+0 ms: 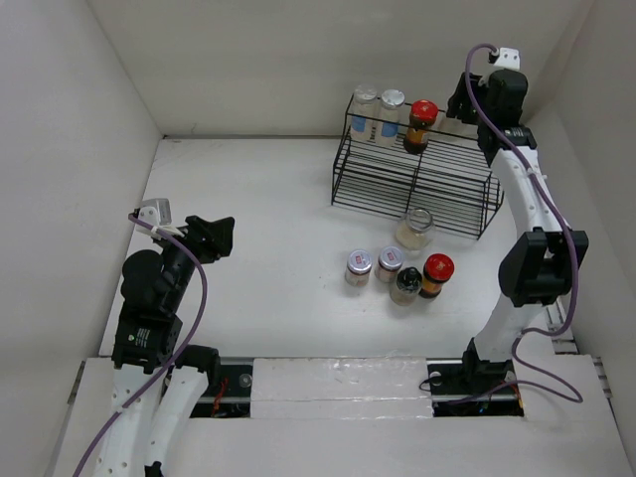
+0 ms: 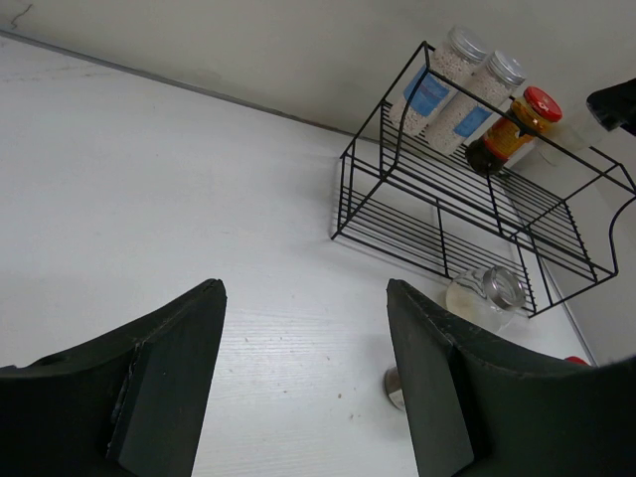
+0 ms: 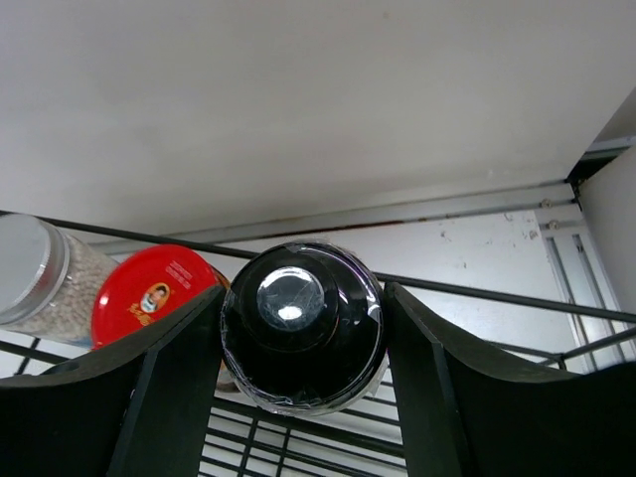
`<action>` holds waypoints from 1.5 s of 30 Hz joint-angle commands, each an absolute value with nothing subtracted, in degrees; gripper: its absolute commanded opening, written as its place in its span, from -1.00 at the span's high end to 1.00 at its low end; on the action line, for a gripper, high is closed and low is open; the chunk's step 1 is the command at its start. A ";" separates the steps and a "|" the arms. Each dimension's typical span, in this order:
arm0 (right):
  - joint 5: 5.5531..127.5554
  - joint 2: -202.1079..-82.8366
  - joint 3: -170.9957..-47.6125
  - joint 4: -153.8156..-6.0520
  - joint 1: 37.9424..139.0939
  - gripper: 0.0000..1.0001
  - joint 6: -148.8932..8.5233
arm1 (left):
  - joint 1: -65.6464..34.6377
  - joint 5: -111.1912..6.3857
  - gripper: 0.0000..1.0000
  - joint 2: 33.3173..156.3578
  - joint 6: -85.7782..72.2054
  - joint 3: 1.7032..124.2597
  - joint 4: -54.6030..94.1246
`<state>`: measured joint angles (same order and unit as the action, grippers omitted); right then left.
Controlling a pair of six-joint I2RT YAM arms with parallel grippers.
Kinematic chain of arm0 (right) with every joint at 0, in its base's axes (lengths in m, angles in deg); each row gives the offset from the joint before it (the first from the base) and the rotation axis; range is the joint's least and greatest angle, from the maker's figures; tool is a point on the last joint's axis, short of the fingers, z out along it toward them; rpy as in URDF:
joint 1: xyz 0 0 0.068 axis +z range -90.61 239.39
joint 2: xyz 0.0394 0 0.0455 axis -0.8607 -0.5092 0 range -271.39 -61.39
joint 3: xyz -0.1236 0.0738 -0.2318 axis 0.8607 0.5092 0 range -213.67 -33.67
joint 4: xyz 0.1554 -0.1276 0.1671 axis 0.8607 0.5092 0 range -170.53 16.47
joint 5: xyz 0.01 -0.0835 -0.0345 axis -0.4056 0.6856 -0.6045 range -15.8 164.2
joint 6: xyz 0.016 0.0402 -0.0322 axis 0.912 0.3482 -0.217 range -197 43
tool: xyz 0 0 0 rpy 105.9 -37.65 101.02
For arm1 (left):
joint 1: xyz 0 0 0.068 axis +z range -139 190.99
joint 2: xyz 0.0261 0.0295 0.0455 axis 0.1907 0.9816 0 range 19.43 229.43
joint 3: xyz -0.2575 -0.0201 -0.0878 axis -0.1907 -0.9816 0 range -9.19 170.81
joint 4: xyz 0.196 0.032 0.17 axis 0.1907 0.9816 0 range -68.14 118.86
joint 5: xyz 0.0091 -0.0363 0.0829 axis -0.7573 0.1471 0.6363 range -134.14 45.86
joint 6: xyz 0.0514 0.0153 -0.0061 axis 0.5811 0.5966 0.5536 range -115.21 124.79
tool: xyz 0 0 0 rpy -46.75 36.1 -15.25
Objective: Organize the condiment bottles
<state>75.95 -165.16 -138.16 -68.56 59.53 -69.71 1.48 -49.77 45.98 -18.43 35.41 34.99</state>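
Black wire rack [image 1: 412, 184] holds three bottles [image 1: 393, 111]; right tool [image 3: 302, 388] grips a black-capped bottle [image 3: 301, 326] at its top shelf, left tool [image 2: 303, 378] gapes empty, five bottles [image 1: 389, 264] remain on table [image 1: 248, 219].

Left jaws apart; right jaws clamped

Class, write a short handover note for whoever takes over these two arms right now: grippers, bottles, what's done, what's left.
Left gripper: open, empty, over the table at its left side.
Right gripper: shut on a black-capped bottle at the rack top shelf, beside the red-lidded jar.
Done: two silver-lidded jars and that red-lidded jar are on the top shelf.
Left: release the held bottle, then shelve five from the table: clear jar, silver-lidded pair, black-lidded bottle, red-capped jar.
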 commanded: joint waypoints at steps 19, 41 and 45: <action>77.01 -166.42 -137.82 -69.29 60.89 -0.83 -66.20 | 1.77 -50.47 -0.24 45.89 -17.79 35.81 32.85; 101.34 -109.50 -83.17 -70.53 80.56 -0.52 -55.05 | 1.77 -53.28 -0.31 47.20 -18.49 35.81 33.38; 104.78 -106.05 -80.96 -58.93 83.64 -0.57 -48.54 | 1.77 -55.20 -0.36 49.66 -19.90 35.81 33.91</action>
<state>98.42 -108.90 -81.33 -65.98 82.13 -54.32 1.48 -52.52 47.62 -18.87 35.41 35.01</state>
